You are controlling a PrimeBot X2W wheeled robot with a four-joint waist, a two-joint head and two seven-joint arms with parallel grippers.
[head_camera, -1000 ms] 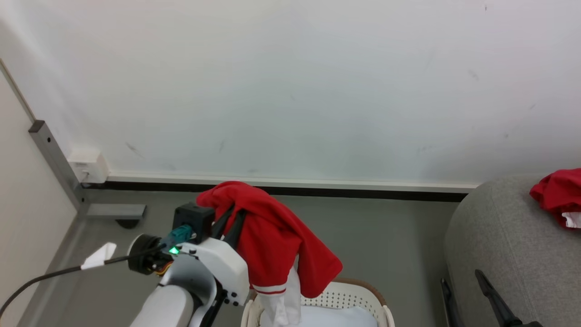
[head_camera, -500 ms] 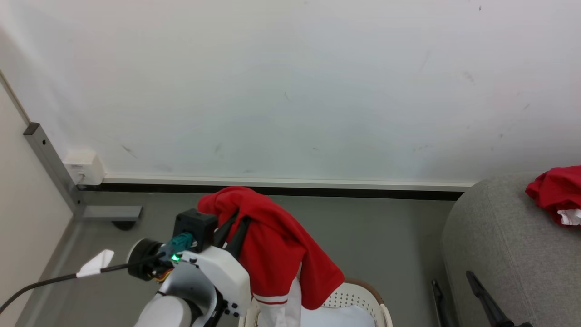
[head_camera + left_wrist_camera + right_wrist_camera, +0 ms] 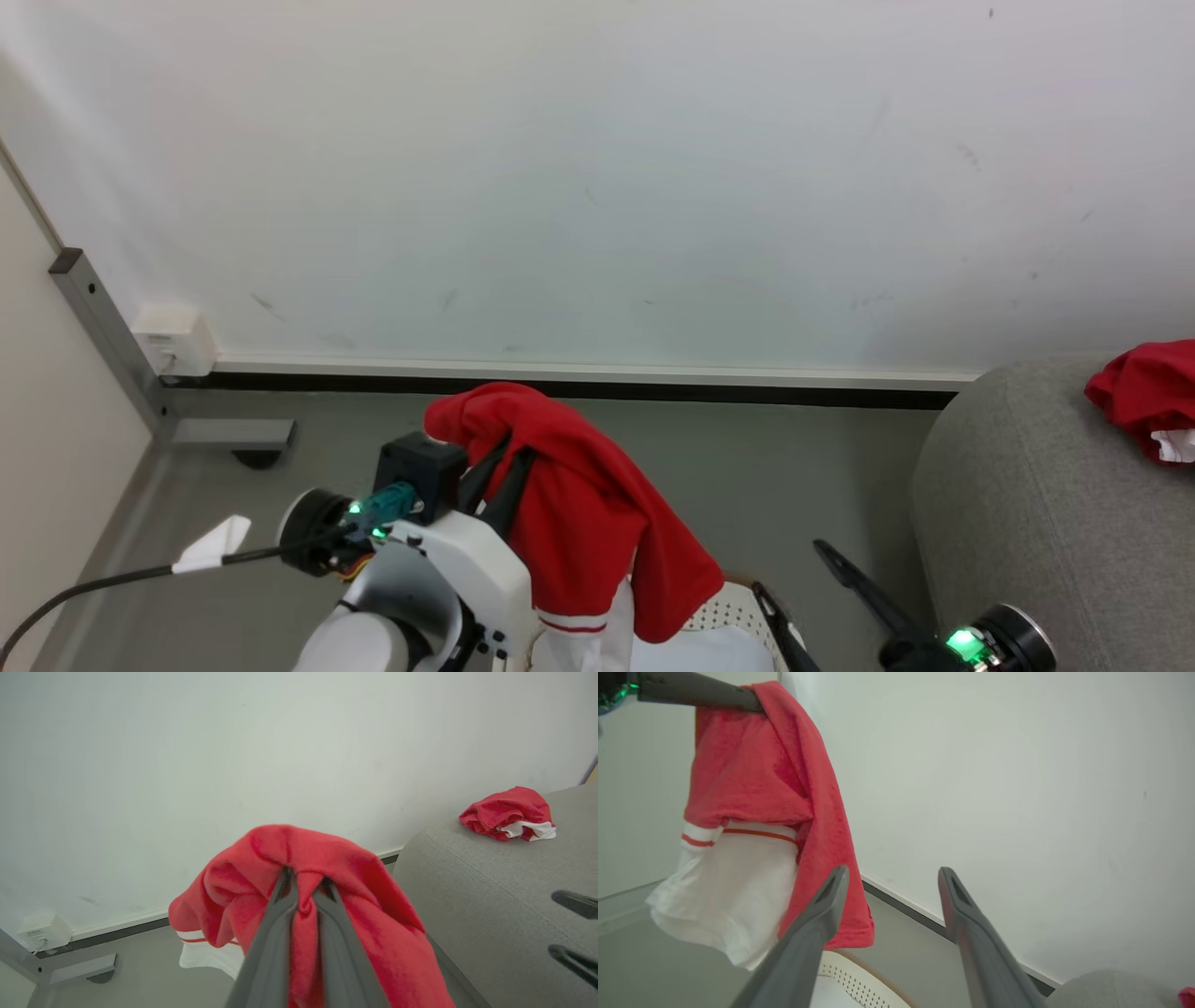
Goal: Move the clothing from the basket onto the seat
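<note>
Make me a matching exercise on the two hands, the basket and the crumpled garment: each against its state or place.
1 left hand
2 right hand
3 basket
4 crumpled garment

A lying on the grey seat
B open, empty
C shut on the hanging red garment
D beneath the hanging red garment

Pairs: 1-C, 2-B, 3-D, 4-A

Glossy white rounded forearm shell point(image 3: 457, 569) bears a black boxy housing point(image 3: 420, 467), teal plug point(image 3: 392, 499), green light point(image 3: 356, 509) and white-tagged black cable point(image 3: 93, 583). Left tool point(image 3: 306, 879) and right tool point(image 3: 893, 872) have long, tapered dark-grey fingers point(image 3: 971, 933).
</note>
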